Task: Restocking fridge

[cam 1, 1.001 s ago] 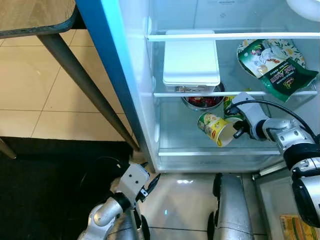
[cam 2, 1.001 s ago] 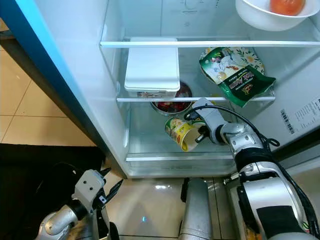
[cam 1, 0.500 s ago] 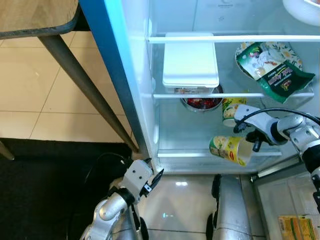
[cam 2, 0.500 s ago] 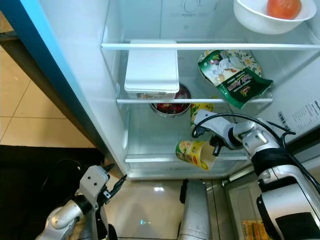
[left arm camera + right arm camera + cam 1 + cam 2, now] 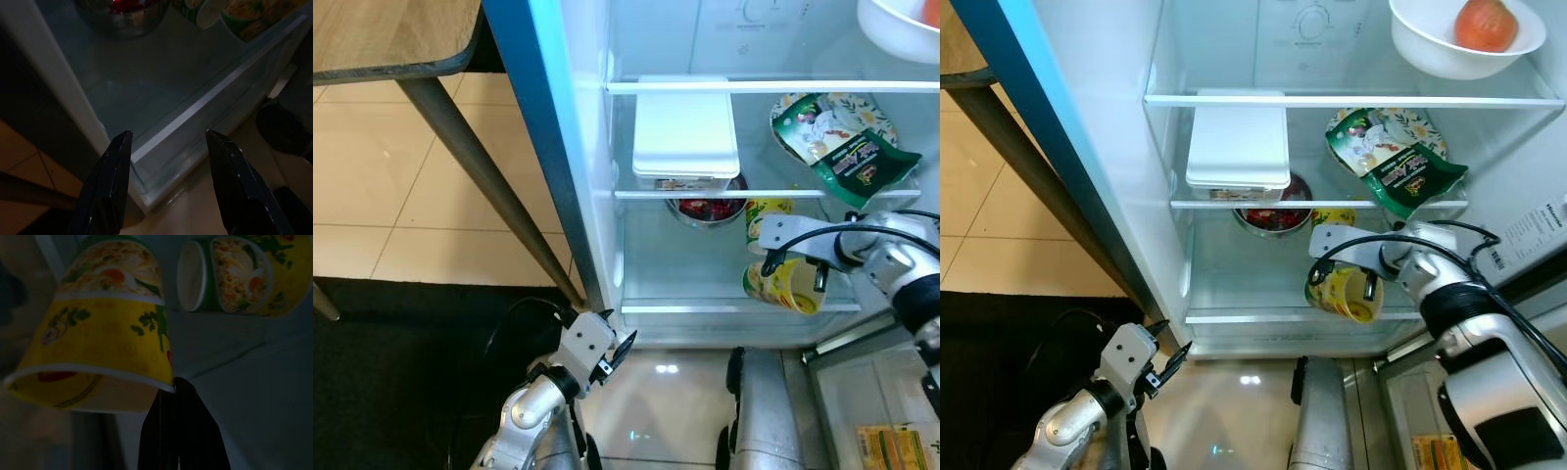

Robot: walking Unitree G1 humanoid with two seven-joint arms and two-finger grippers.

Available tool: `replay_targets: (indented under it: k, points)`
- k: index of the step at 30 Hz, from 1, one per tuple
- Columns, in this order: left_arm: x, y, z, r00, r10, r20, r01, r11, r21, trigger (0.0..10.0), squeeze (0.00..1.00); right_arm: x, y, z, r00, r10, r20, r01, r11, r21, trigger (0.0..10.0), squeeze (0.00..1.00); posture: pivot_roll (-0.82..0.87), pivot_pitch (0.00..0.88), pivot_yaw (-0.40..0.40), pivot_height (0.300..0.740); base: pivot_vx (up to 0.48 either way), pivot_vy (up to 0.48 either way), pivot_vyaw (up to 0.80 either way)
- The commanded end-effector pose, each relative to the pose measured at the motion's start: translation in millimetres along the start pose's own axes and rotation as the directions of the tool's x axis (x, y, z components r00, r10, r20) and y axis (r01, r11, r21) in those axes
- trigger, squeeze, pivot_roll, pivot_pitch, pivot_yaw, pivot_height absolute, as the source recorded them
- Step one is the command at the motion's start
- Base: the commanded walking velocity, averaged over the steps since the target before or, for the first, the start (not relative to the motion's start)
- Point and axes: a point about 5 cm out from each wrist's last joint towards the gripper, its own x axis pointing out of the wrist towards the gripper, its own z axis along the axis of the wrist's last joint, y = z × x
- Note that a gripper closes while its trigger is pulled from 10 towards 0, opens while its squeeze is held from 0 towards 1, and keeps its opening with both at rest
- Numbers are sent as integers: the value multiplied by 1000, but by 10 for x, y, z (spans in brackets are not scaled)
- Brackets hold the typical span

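Beige floor tiles and a black mat (image 5: 382,372) surround the open fridge (image 5: 1175,176), which you face with its glass shelves in view. On your left stands a wooden table (image 5: 382,34) with one slanted dark leg.

Note the fridge contents, largest first: one flat white rectangular lidded container (image 5: 1238,147) on the middle shelf; one white round bowl (image 5: 1449,44) on the top shelf, holding one reddish-orange fruit (image 5: 1486,24); one glossy green pouch (image 5: 1396,166) leaning beside the container; one steel bowl of red food (image 5: 1273,217) below the container.

You have two noodle cups. The yellow cup (image 5: 1347,294) lies tipped over at the front of the lower shelf, its long axis roughly level, its wide rim toward you. The second cup (image 5: 769,209) sits behind it, near the steel bowl.

Your right gripper (image 5: 1342,284) is at the yellow cup; you cannot tell whether its jaws grip. Your left gripper (image 5: 168,142) hangs low near the fridge base, fingers (image 5: 115,161) spread apart.
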Motion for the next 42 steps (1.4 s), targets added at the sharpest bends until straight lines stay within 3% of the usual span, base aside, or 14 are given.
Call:
replay_targets:
  k: [1, 8, 9, 10, 11, 22, 40, 41, 42]
  points:
    - [-20, -80, -59, 1000, -9, -16, 9, 1000, -18, 10000, 0, 34, 43, -13, 1000, 9, -20, -10, 999, -38, 0, 0, 33, 195, -16, 427, 0, 0, 0]
    - [-15, -82, -71, 1000, 0, -12, -1, 1000, -22, 10000, 0, 115, 68, 69, 997, -63, -54, 53, 984, -171, 0, 0, 34, 198, -25, 427, 0, 0, 0]
    - [-14, -83, -72, 1000, 2, -11, -2, 1000, -22, 10000, 0, 135, 91, 80, 997, -60, -56, 48, 980, -193, 3216, 0, 33, 199, -27, 427, 0, 0, 0]
    - [-14, -83, -72, 1000, 2, -11, -2, 1000, -22, 10000, 0, 135, 91, 80, 997, -60, -56, 48, 980, -193, 3216, 0, 33, 199, -27, 427, 0, 0, 0]
    - [-13, -87, -72, 1000, 2, -9, -2, 1000, -22, 10000, 0, 157, 113, 103, 996, -64, -54, 50, 971, -233, 10000, 0, 31, 202, -31, 427, 0, 0, 0]
    - [-7, -99, -77, 1000, 7, -6, -7, 1000, -26, 10000, 0, 220, 159, 184, 994, -93, -50, 70, 935, -347, 10000, 0, 30, 204, -35, 427, 0, 0, 0]
    - [-15, -112, -76, 1000, 15, -1, -15, 999, -29, 10000, 0, 318, 271, 279, 990, -133, -39, 102, 891, -443, 10000, 0, 36, 210, -43, 427, 0, 0, 0]
    - [-14, -114, -75, 1000, 15, -1, -15, 999, -29, 10000, 0, 318, 263, 284, 989, -143, -37, 111, 889, -445, 10000, 110, 37, 212, -45, 427, 0, 0, 0]
    - [-15, -115, -74, 1000, 17, 0, -17, 999, -29, 10000, 0, 316, 256, 297, 988, -150, -29, 122, 890, -439, 10000, 690, 39, 213, -47, 427, 0, 0, 0]
